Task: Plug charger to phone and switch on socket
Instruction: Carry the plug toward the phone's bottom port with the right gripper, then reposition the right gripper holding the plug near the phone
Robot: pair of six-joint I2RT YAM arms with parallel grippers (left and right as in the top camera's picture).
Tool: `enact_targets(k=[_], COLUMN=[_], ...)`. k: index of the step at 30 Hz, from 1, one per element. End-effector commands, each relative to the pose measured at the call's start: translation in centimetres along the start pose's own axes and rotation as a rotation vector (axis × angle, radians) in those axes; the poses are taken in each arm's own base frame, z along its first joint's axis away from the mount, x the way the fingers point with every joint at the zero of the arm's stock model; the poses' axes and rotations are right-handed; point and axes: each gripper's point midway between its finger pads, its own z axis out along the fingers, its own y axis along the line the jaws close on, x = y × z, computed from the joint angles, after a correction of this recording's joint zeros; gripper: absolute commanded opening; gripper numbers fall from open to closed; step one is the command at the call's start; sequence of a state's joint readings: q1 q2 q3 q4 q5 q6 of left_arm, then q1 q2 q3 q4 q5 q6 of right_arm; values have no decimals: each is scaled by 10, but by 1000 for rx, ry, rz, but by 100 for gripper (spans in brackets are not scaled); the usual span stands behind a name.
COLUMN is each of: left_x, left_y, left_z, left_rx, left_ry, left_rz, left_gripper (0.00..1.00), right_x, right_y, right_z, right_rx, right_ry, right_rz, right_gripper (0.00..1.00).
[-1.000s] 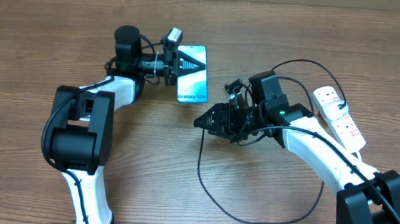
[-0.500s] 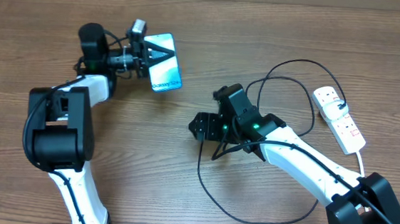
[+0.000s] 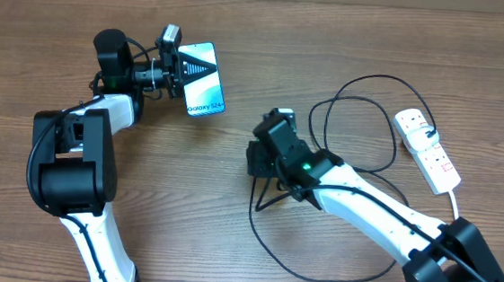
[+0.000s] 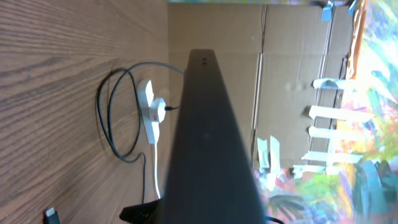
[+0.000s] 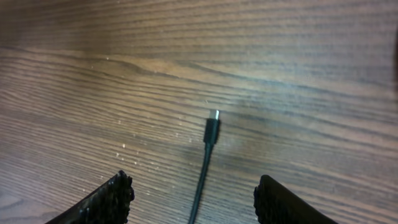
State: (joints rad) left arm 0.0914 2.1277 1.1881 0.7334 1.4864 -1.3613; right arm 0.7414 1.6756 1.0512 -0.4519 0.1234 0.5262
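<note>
1. Right pincer (image 5: 194, 198) is hanging just above the table (image 5: 323, 56) w/ jaws standing well apart and gripping nothing. The connector tip (image 5: 211, 129) is lying flat on the wood just ahead of the gap, touching neither finger.
2. Left pincer (image 3: 177, 67) is clamping tight on the phone (image 3: 204, 88) at the far-left side. The screen is lit & facing up, and the phone is prob. raised off the wood, well apart from the tip.
3. The charger (image 3: 376, 76) is trailing back from the tip under the right arm and looping wide. It's ending at its white plug (image 3: 425, 130), which is looking seated in the socket (image 3: 431, 153) at far right. Switch on or off: can't tell.
4. What I'm worrying about from here:
   - The tip is sitting thin & flat, so closing fingers may be scraping wood and nudging it aside, or pinching the soft cable behind it. Either way the tip ends up drooping vs. pointing at the port.
   - The loops are running under & beside the right arm. Carrying the tip across could be snagging them, tugging the plug loose or dragging the strip.
   - The phone is being held by one edge-on grip, so a push from the tip may be twisting or slipping it.
   - The phone's port isn't showing in any view, so lining up is guesswork.
</note>
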Motion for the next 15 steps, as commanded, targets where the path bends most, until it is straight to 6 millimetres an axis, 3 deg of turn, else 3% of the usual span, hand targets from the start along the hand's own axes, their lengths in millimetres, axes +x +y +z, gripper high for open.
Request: enact_targets(k=[1,7,11,15], left_x=[10,11,12,12], left_y=[-10,-10,-10,-11], left_z=[2,2,2,2], left_rx=[17,17,18,19], left_ry=[80,82,87,93], left_rz=[15,13,10,9], left_gripper=[4,4,4,4], right_x=[-26,-9,-1,3], right_y=[5,-12,-9,-5], right_z=[3,31,38,42], right_rx=[54,200,183,164], right_ry=[-32,121,151,166], right_rz=[-56,-120,-115,-120], right_gripper=[64,62,47,42])
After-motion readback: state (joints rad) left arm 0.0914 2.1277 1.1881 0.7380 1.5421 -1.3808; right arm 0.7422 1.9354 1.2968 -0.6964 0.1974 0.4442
